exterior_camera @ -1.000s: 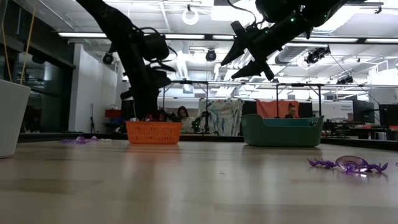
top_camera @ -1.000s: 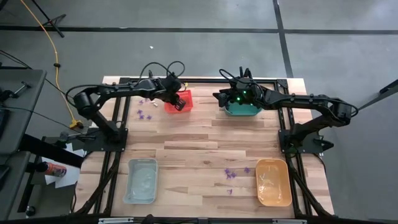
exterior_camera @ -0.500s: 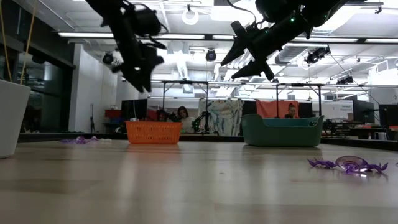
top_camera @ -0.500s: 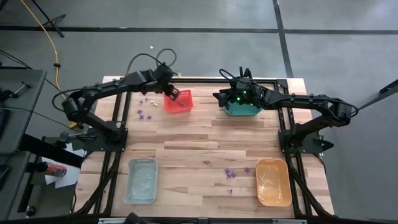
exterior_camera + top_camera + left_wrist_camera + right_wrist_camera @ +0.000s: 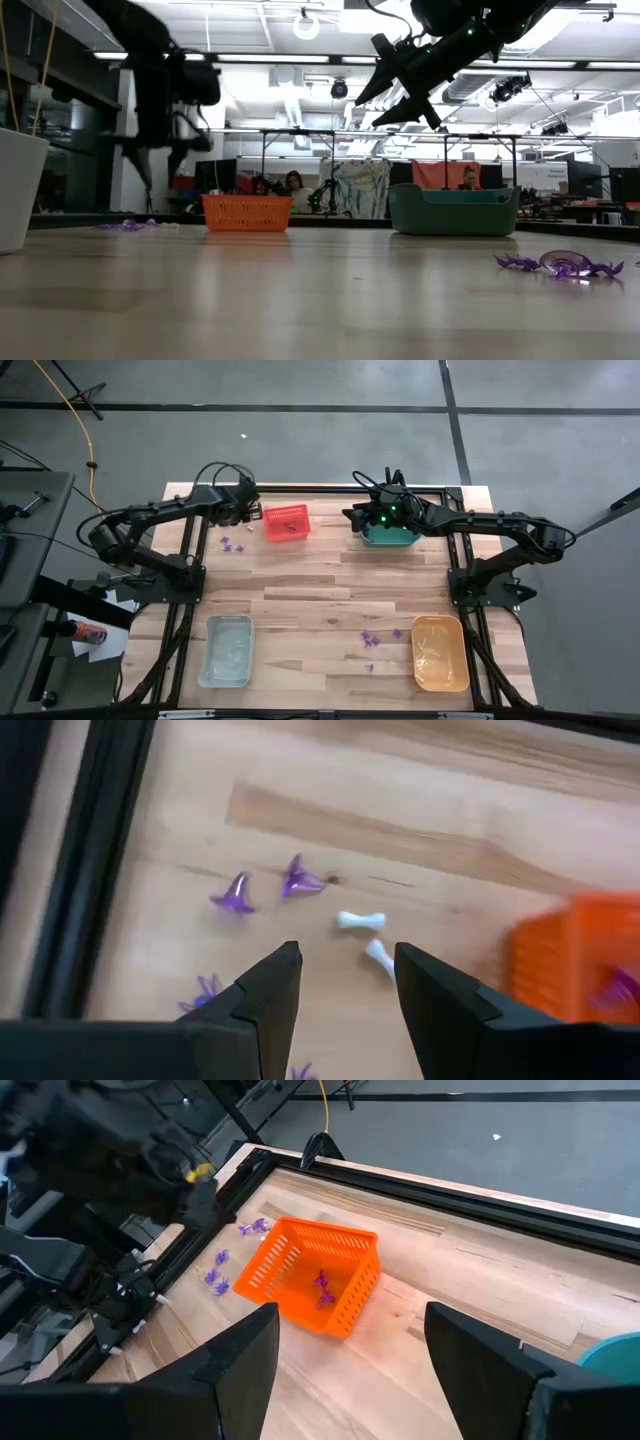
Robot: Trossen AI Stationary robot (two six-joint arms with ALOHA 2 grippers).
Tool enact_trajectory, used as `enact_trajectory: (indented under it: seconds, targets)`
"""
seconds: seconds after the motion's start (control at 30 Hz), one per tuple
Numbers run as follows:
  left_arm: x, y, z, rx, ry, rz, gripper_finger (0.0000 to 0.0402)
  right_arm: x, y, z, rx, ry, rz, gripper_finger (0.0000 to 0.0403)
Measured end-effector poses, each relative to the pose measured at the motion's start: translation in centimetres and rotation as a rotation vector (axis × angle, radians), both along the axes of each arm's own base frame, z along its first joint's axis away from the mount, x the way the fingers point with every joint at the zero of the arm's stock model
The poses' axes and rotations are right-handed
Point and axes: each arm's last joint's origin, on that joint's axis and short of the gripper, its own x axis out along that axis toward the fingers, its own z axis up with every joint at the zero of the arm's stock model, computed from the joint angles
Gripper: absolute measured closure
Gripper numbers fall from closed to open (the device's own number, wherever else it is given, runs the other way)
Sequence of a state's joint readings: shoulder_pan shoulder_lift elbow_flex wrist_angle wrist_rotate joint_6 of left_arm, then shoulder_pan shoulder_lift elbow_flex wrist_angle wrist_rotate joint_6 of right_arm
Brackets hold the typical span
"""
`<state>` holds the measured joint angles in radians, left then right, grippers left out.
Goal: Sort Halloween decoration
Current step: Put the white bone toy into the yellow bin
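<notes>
My left gripper (image 5: 246, 513) hangs open over the table's far left, just left of the red bin (image 5: 286, 523). Under it lie two purple trinkets (image 5: 237, 895) (image 5: 298, 880) and two small white bone shapes (image 5: 360, 920); nothing is between its fingers (image 5: 347, 970). Purple trinkets (image 5: 322, 1290) lie in the red bin. More trinkets lie flat on the wood at the left (image 5: 228, 543) and nearer the front right (image 5: 372, 640). My right gripper (image 5: 352, 516) waits open (image 5: 350, 1370) above the green bin (image 5: 390, 537).
A clear bin (image 5: 226, 650) stands at the near left and an orange bin (image 5: 440, 652) at the near right. The black frame rail (image 5: 90, 850) runs along the table's left edge beside my left gripper. Bare wood lies in the middle of the table.
My left gripper has moved away from the red bin, opened, rolled about its own axis and swung toward the table's left edge, ending over the trinkets and white bones beside the bin. My right arm has kept still.
</notes>
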<state>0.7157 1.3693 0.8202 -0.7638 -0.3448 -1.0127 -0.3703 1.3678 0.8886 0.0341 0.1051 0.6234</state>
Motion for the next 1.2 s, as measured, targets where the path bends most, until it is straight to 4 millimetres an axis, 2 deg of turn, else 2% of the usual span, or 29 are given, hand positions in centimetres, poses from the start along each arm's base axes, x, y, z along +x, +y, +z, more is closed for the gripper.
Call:
enact_trajectory:
  seconds: [0.2,0.37,0.6,0.93,1.1,1.2]
  targets:
    - [-0.8,0.0,-2.9,-0.031,-0.122,0.113,0.0250,0.0,0.0,0.0,-0.002,0.001,0.001,0.0158]
    - [-0.3,0.5,-2.8,-0.004,-0.206,0.097,0.0250,0.0,0.0,0.0,-0.018,0.010,0.009,0.0158]
    - [0.2,1.0,-3.7,-0.009,-0.275,0.256,0.0250,0.0,0.0,0.0,-0.024,0.013,0.012,0.0158]
    - [0.8,1.2,-6.0,-0.094,-0.277,0.385,0.0250,0.0,0.0,0.0,-0.024,0.013,0.012,0.0158]
    - [0.9,1.3,-6.3,-0.104,-0.275,0.388,0.0253,0.0,0.0,0.0,-0.038,0.021,0.019,0.0158]
    - [0.9,1.2,-6.3,-0.109,-0.269,0.389,0.0268,0.0,0.0,0.0,-0.039,0.021,0.019,0.0158]
